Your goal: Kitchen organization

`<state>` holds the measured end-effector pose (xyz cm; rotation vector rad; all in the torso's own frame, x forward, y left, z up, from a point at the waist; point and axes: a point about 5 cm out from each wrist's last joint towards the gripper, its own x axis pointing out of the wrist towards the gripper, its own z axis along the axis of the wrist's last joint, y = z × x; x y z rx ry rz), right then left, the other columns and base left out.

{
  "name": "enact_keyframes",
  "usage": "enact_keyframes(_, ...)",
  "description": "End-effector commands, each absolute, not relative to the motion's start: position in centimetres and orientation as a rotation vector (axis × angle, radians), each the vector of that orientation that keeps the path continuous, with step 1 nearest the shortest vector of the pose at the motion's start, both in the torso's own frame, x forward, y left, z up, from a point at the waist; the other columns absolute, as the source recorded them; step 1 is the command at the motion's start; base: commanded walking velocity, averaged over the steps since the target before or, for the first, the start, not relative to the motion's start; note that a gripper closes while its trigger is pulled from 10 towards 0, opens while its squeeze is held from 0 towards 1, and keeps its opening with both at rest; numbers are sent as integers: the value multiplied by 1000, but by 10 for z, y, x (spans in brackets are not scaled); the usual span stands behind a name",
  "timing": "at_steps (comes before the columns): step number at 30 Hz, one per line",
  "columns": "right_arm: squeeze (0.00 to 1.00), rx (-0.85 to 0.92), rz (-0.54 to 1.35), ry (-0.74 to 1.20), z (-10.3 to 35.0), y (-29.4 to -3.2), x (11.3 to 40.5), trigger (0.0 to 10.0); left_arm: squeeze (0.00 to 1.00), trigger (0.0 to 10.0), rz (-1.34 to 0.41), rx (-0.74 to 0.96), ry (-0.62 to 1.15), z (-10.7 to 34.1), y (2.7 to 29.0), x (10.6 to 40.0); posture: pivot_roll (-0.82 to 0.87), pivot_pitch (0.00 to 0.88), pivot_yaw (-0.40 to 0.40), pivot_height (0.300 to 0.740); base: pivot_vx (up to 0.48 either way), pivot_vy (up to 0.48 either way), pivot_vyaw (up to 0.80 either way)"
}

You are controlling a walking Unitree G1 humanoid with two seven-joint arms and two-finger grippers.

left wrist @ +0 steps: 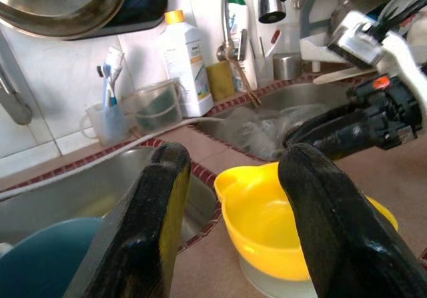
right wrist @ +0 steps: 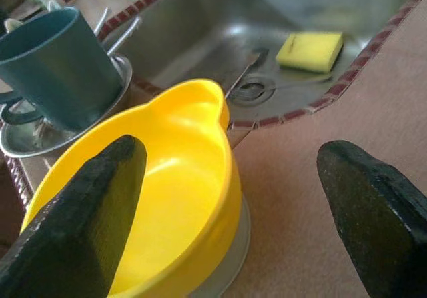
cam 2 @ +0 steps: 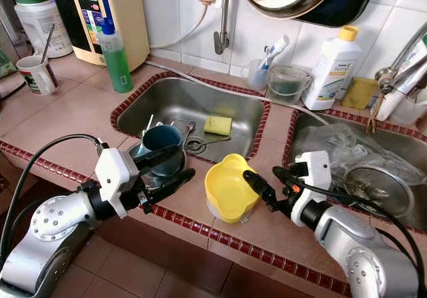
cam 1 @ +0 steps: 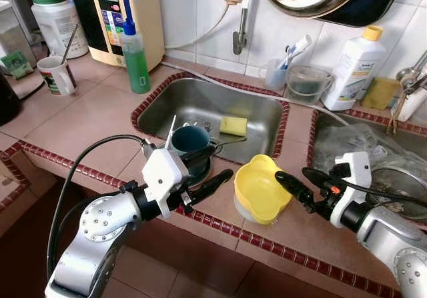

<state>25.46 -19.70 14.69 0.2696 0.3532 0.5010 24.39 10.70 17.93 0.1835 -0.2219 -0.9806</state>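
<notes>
A yellow bowl stands on the tiled counter between the two sinks, seemingly stacked on a clear bowl. My right gripper is open just to its right, one fingertip over the rim; in the right wrist view the bowl lies under one finger. A teal mug rests on a steel plate at the left sink's front edge. My left gripper is open beside the mug, pointing toward the bowl, with nothing between its fingers.
A yellow sponge and cutlery lie in the left sink. The right sink holds a plastic bag and a steel strainer. A green soap bottle, a cup with a spoon and a white bottle stand further back.
</notes>
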Motion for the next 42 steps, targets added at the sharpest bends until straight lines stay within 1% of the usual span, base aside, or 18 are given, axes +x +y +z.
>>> enact_keyframes(1,0,282,486,382,149,-204,258,10000,0,10000,-994,182,-245,185,102,241,-102,42,-34,740,0,0,0)
enact_keyframes(17,0,354,605,459,148,-198,274,10000,0,10000,-996,161,-242,186,97,233,-68,32,-56,740,0,0,0)
enact_keyframes(30,0,336,645,572,138,-199,278,10000,0,10000,-968,155,-251,188,98,231,-51,22,-78,740,0,0,0)
enact_keyframes(31,0,340,649,574,138,-199,278,8275,0,10000,-968,155,-251,188,98,231,-50,20,-79,740,0,0,0)
enact_keyframes(32,0,340,649,574,138,-199,278,8275,0,10000,-968,155,-251,188,98,231,-50,20,-79,740,0,0,0)
enact_keyframes(33,0,346,652,587,137,-200,277,4118,0,10000,-968,154,-251,188,98,230,-50,20,-79,740,0,0,0)
enact_keyframes(34,0,347,651,593,136,-200,277,4118,0,10000,-968,154,-251,188,98,230,-49,19,-80,740,0,0,0)
enact_keyframes(35,0,347,653,593,136,-201,277,353,0,10000,-967,154,-252,188,98,231,-49,19,-80,740,0,0,0)
enact_keyframes(36,0,349,655,595,135,-201,277,0,0,10000,-966,154,-253,188,98,231,-49,19,-80,740,0,0,0)
enact_keyframes(42,0,368,651,600,136,-203,279,0,0,10000,-965,153,-253,188,97,230,-48,11,-83,740,0,0,0)
